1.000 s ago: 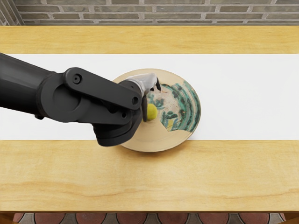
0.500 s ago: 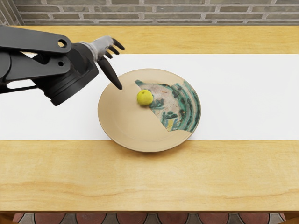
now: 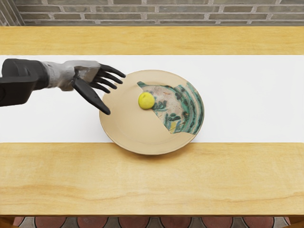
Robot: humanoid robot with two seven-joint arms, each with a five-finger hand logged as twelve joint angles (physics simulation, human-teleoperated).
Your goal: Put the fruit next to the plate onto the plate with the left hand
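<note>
The fruit (image 3: 146, 99), small, round and yellow, lay on the plate (image 3: 128, 128), just above its middle and at the edge of the green painted pattern. It was in nearly the same spot as half a second before. One second before, the left hand (image 3: 90, 80) had been closed over it above the plate. Since the previous frame the arm had dropped from its raised, folded position at the upper left and lay stretched out level from the left edge.

Counted: one fruit, one plate, one white runner (image 3: 247, 99), one wooden table (image 3: 152, 180), one hand in view.

The left hand was just left of the plate's rim, clear of the fruit. Its dark fingers (image 3: 111, 73) were spread wide and pointed toward the plate, the thumb (image 3: 95, 99) angled down toward the rim. It held nothing.
</note>
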